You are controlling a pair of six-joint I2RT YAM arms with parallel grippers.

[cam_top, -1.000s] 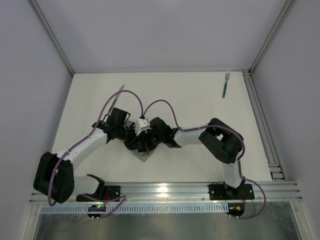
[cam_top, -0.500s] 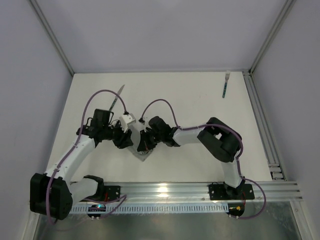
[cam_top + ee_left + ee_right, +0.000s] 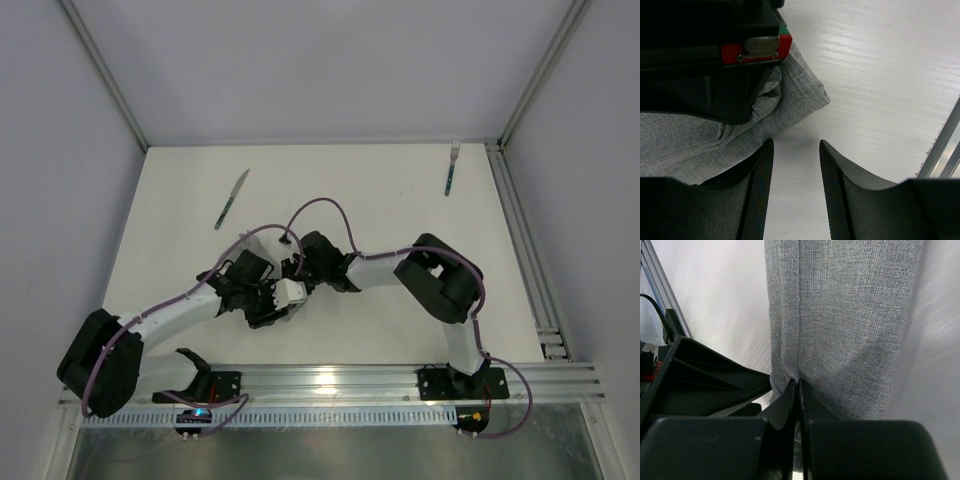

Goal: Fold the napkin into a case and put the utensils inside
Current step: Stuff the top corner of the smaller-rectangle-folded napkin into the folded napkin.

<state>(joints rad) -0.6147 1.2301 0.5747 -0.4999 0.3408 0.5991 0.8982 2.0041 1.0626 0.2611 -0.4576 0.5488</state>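
The grey napkin (image 3: 840,315) lies on the white table, mostly hidden under both arms in the top view. My right gripper (image 3: 798,384) is shut, its tips pinching a puckered seam of the cloth; from above it sits at mid-table (image 3: 292,268). My left gripper (image 3: 796,145) is open just in front of it (image 3: 275,305), with only bare table between its jaws. The napkin's corner (image 3: 805,97) lies just beyond the tip of its right finger. The knife (image 3: 231,198) rests at the back left. The fork (image 3: 452,168) lies at the back right.
An aluminium rail (image 3: 400,380) runs along the near edge, close to the left gripper and seen at the right of the left wrist view (image 3: 945,145). A second rail (image 3: 525,240) borders the table's right side. Purple cables (image 3: 320,205) loop over the wrists.
The left arm has swung from the napkin's left side round to its near side, uncovering the knife. The right gripper has stayed shut on the cloth.
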